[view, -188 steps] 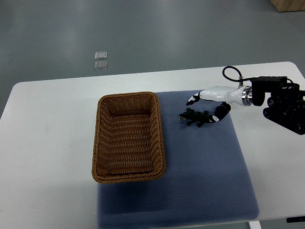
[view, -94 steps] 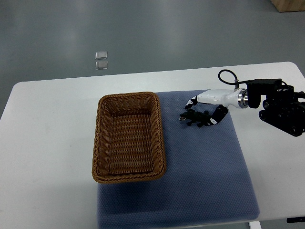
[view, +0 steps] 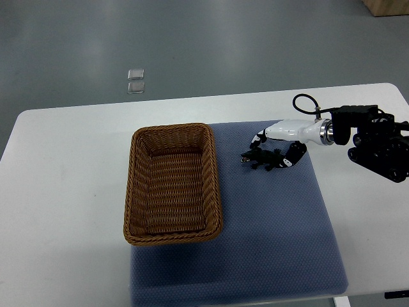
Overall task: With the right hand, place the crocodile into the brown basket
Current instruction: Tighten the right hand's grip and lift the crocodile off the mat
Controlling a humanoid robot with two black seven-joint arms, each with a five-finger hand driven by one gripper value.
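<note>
Right hand is over the crocodile, arched open and not closed. One finger hangs on the far side, clear of the head end; the others curl down by the tail. I can't tell whether they touch it. Nothing is held.

The crocodile lies flat on the blue mat, head toward the basket, just to its right and apart from the rim.

How I'd do the grasp:
- It's small, low and lumpy, with legs sticking out. I'd pinch across the body, not the tail, since a tail grip would likely let it swing or slip.
- My hand sits toward the tail end, so I'd shift a bit toward the head first to centre it.
- Come down until my fingertips nearly reach the mat, then close. The mat looks soft, so light contact should be fine.
- Lift straight up and check it comes with me before moving sideways.
- The wall looks tall compared with the toy, so carry it well above the rim and release over the middle.

Risk: closing off-centre nudges it away.
</note>
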